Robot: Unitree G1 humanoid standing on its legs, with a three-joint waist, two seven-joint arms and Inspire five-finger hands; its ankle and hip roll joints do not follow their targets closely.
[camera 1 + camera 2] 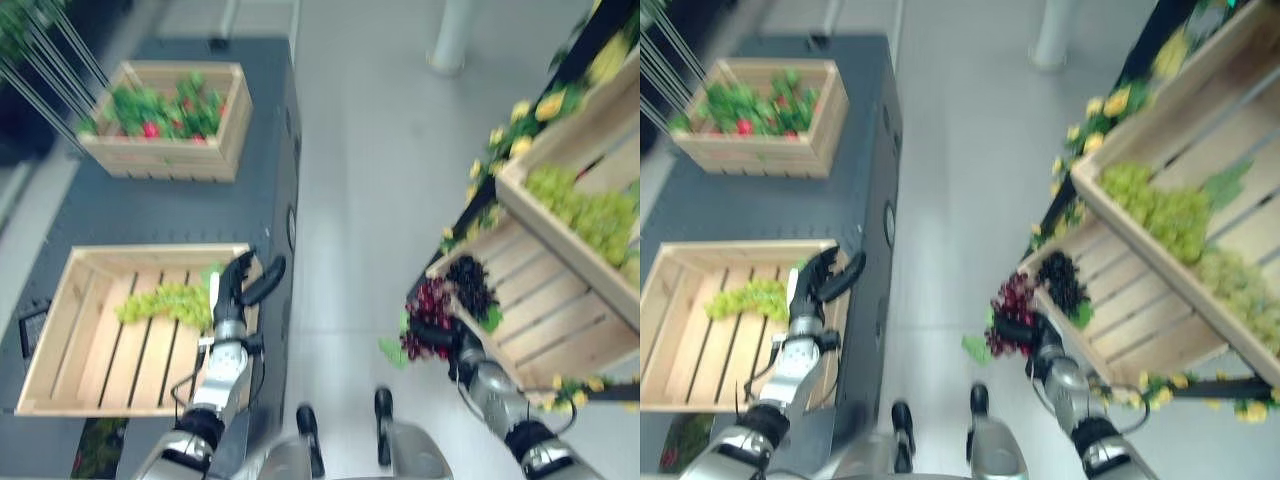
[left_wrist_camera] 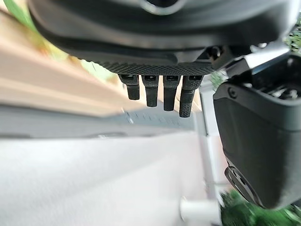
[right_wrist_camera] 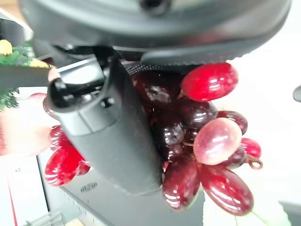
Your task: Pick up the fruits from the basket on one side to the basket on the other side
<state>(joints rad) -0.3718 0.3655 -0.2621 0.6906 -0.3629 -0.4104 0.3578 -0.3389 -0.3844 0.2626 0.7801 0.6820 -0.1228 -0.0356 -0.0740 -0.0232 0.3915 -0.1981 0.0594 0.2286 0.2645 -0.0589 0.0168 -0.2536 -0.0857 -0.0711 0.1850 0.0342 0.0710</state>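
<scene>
My right hand [image 1: 452, 342] is shut on a bunch of red grapes [image 1: 427, 312], held over the floor beside the lower wooden crate [image 1: 545, 310] on the right. In the right wrist view the thumb [image 3: 117, 136] presses across the red grapes [image 3: 211, 141]. A dark grape bunch [image 1: 470, 283] lies in that lower crate. On the left, a wooden crate [image 1: 60, 345] on the dark table holds green grapes [image 1: 165, 302]. My left hand [image 1: 237, 285] hovers over this crate's right rim, its fingers [image 2: 160, 92] straight and holding nothing.
An upper crate [image 1: 560, 150] on the right rack holds more green grapes [image 1: 590, 212], with yellow flowers [image 1: 515, 125] around it. A far crate [image 1: 165, 155] on the dark table [image 1: 150, 215] holds red and green produce. Grey floor [image 1: 370, 180] runs between table and rack.
</scene>
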